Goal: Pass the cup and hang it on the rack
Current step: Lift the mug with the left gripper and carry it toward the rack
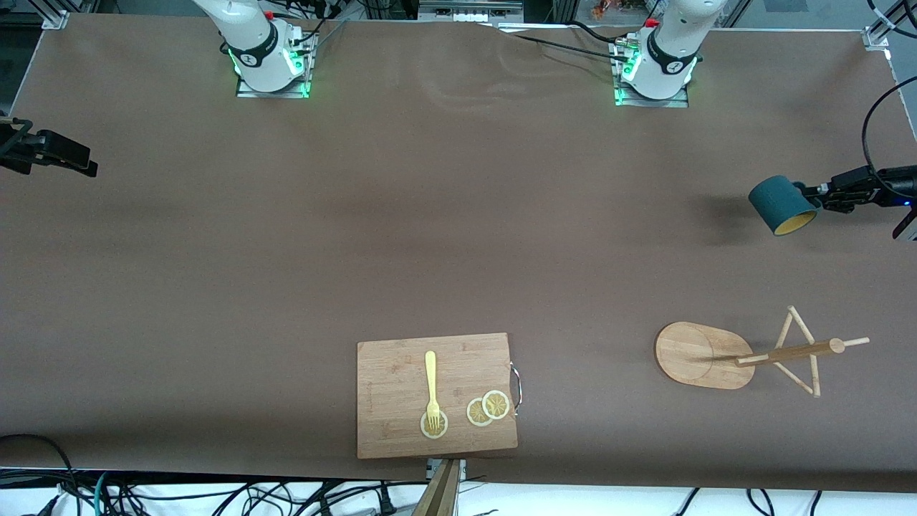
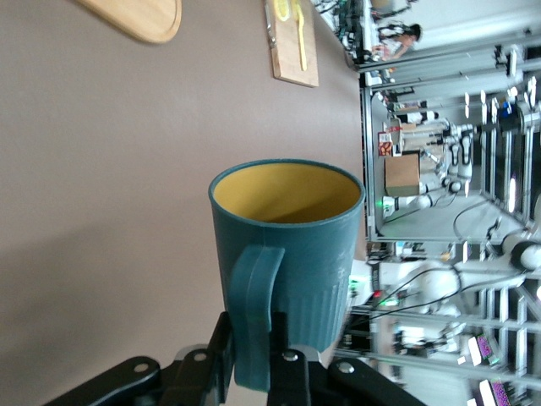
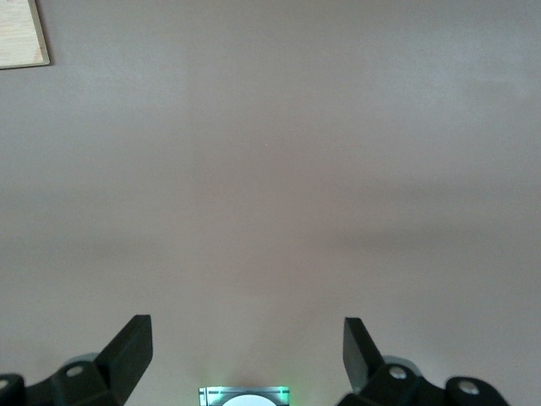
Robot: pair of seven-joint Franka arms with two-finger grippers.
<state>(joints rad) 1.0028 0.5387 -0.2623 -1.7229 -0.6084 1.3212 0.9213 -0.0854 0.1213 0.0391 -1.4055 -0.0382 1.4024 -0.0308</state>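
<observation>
Two end effectors hang over the brown counter (image 1: 458, 236). The left end effector (image 1: 817, 193) pinches the cup (image 1: 779, 204) by its handle, up in the air at the left arm's end, tipped on its side. The rack (image 1: 706, 355) stands on the counter under it, nearer the front camera. The right end effector (image 3: 245, 342) waits with its fingers wide apart.

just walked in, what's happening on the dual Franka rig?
The left gripper is shut on the handle of the teal cup, holding it tilted in the air over the left arm's end of the table. The right gripper waits open over bare table at the right arm's end. The wooden rack stands unused, nearer the front camera than the table under the cup. A cutting board with a yellow fork and lemon slices sits near the front edge.
</observation>
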